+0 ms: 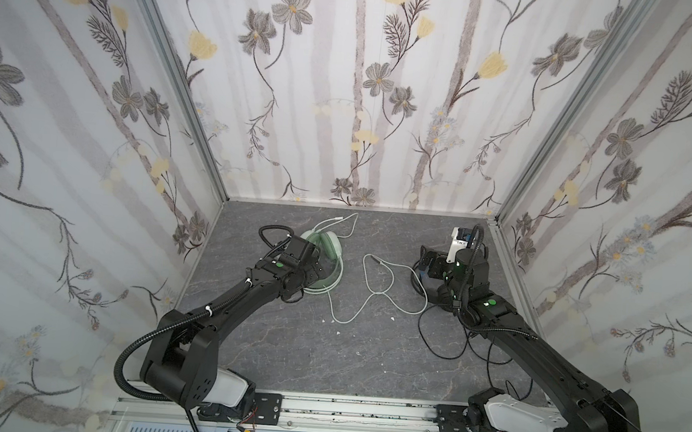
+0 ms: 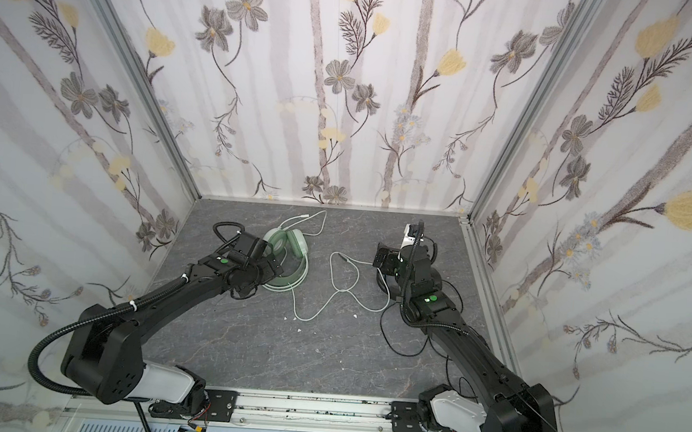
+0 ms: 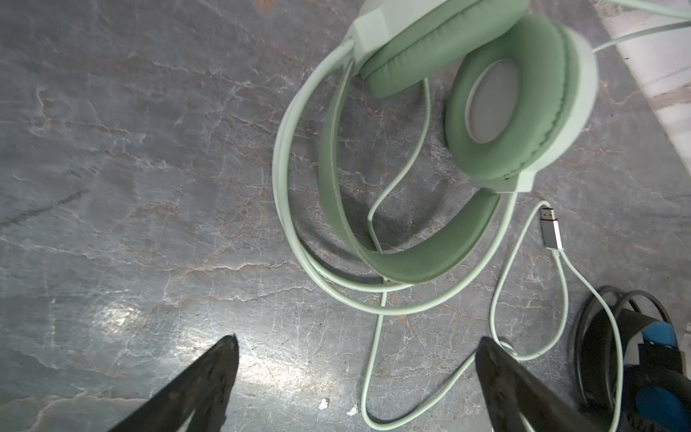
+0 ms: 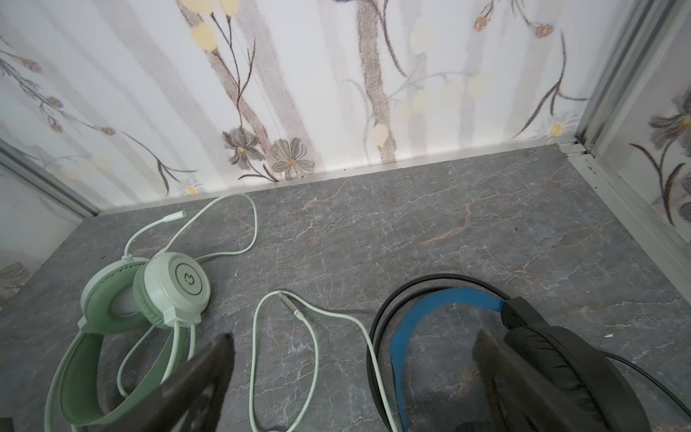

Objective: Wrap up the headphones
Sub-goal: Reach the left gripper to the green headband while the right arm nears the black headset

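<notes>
The mint green headphones [image 1: 327, 247] [image 2: 294, 244] [image 3: 523, 93] [image 4: 175, 284] lie on the grey table at the back left, with their headband toward the front. Their whitish cable [image 1: 372, 294] [image 3: 499, 299] [image 4: 258, 336] snakes right, toward the black headphones with the blue inner band [image 3: 658, 333] [image 4: 441, 299], which are mostly hidden under my right arm in both top views. My left gripper [image 1: 307, 274] [image 3: 357, 344] hangs open over the headband end, with cable on the table below it. My right gripper [image 1: 428, 259] [image 4: 353, 336] stands open above the black band, holding nothing.
Floral walls with aluminium corner posts [image 1: 516, 195] close in the back and both sides. The thin black cable [image 1: 443, 345] loops on the table at the front right. Small white scraps [image 1: 338, 332] lie mid-table. A metal rail [image 1: 343, 408] runs along the front edge.
</notes>
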You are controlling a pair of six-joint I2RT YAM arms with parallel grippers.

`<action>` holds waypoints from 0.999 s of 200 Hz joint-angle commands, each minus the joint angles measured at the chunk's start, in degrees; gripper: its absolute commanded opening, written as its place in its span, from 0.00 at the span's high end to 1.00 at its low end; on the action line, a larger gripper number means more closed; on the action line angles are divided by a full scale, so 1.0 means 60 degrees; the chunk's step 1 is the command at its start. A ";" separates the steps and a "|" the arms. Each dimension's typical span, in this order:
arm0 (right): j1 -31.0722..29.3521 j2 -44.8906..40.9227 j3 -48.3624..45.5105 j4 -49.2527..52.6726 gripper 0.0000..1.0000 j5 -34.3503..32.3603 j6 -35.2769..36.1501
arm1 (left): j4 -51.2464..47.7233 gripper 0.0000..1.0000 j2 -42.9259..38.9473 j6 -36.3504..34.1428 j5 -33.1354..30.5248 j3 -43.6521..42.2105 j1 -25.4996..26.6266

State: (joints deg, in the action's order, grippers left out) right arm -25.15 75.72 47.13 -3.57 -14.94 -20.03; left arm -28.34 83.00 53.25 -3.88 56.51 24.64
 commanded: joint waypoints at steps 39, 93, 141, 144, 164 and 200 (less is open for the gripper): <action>-0.0440 0.0557 0.0647 0.0723 0.00 0.0308 0.0057 | 0.0221 0.00 0.1798 0.0660 -0.0174 0.0632 -0.0036; -0.0632 0.0607 0.0754 0.0920 0.00 0.0272 0.0151 | 0.0253 0.00 0.2825 0.0382 0.0103 0.1422 -0.0490; -0.0654 0.0955 0.1162 0.0890 0.00 0.0235 0.0248 | 0.0549 0.00 0.3814 0.0652 0.0332 0.1802 -0.0782; -0.0657 0.0982 0.1198 0.0892 0.00 0.0243 0.0248 | 0.0568 0.00 0.3881 0.0659 0.0338 0.1846 -0.0782; -0.0699 0.1187 0.1501 0.1011 0.00 0.0203 0.0292 | 0.0615 0.00 0.4216 0.0689 0.0352 0.2054 -0.0765; -0.0751 0.1193 0.1565 0.1100 0.00 0.0054 0.0350 | 0.0607 0.01 0.4637 0.0690 0.0336 0.2168 -0.0777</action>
State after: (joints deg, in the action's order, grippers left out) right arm -29.58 82.70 56.05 2.76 -13.63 -18.31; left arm -25.30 109.01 55.92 -2.90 69.80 20.08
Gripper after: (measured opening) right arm 0.996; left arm 0.997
